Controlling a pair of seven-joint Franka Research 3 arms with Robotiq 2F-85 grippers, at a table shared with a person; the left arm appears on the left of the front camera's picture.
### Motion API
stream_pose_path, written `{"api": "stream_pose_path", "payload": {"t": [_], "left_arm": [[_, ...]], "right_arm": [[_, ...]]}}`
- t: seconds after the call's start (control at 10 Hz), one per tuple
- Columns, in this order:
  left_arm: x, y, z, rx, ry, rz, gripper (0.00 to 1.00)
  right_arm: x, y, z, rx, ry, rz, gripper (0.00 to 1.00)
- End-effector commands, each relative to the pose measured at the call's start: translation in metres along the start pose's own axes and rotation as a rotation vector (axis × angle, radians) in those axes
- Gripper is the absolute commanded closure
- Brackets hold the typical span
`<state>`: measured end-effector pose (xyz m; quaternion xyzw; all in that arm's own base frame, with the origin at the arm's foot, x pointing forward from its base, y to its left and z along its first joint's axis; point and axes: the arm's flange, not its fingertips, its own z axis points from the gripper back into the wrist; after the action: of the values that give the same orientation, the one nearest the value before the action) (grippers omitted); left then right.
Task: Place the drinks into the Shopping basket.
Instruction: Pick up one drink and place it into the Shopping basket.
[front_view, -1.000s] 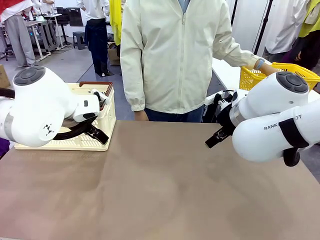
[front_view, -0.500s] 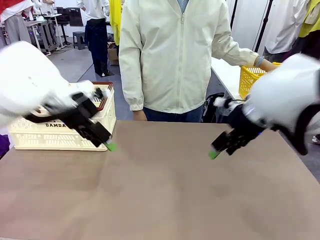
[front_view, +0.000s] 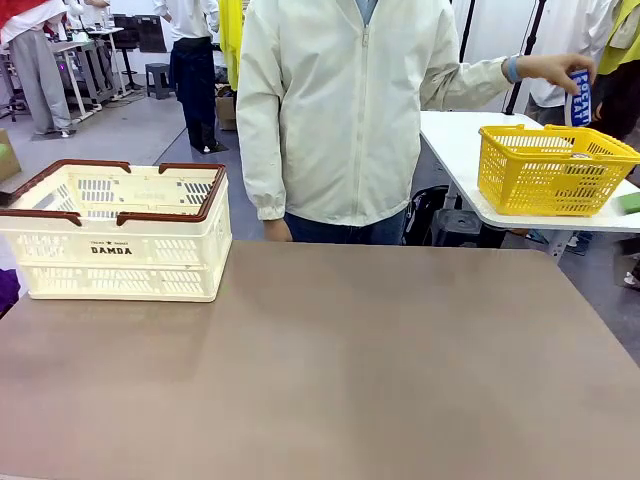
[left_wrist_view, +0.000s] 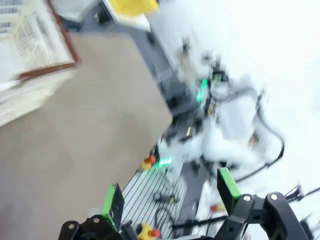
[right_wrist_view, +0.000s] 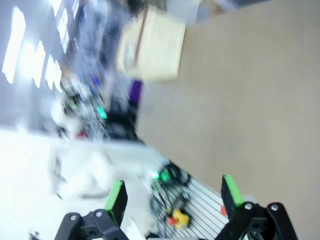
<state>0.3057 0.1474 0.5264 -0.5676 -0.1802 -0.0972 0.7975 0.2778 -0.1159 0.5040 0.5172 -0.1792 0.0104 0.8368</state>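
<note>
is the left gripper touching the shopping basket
Apart. The left wrist view shows the open left gripper with a wide stretch of bare tabletop between it and the Shopping basket.

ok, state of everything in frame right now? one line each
Shopping basket: upright on the table, handles folded down.
yellow basket: upright on the white side table.
blue drink: upright, held in the air by the person's hand.
left hand: open, nothing between its fingers.
right hand: open, nothing between its fingers.
</note>
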Motion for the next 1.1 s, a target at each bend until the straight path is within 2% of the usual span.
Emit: {"api": "stream_pose_path", "payload": {"t": [0.0, 0.1, 0.2, 0.3, 0.4, 1.0], "left_arm": [[-0.021, 0.06, 0.038, -0.124, -0.451, 0.194, 0.0], [-0.04, 0.08, 0.057, -0.137, -0.538, 0.253, 0.0], [-0.055, 0.096, 0.07, -0.092, -0.599, 0.32, 0.0], [-0.059, 0.101, 0.064, 0.061, -0.6, 0.344, 0.0], [-0.066, 0.09, 0.094, -0.061, -0.463, 0.298, 0.0], [-0.066, 0.09, 0.094, -0.061, -0.463, 0.298, 0.0]], "right_arm": [[-0.031, -0.058, 0.025, 0.222, -0.508, -0.106, 0.0], [-0.045, -0.075, 0.039, 0.264, -0.65, -0.16, 0.0], [-0.057, -0.084, 0.046, 0.236, -0.791, -0.229, 0.0], [-0.022, -0.057, 0.079, 0.108, -0.309, -0.159, 0.0], [-0.022, -0.057, 0.079, 0.108, -0.309, -0.159, 0.0], [-0.022, -0.057, 0.079, 0.108, -0.309, -0.159, 0.0]]}}
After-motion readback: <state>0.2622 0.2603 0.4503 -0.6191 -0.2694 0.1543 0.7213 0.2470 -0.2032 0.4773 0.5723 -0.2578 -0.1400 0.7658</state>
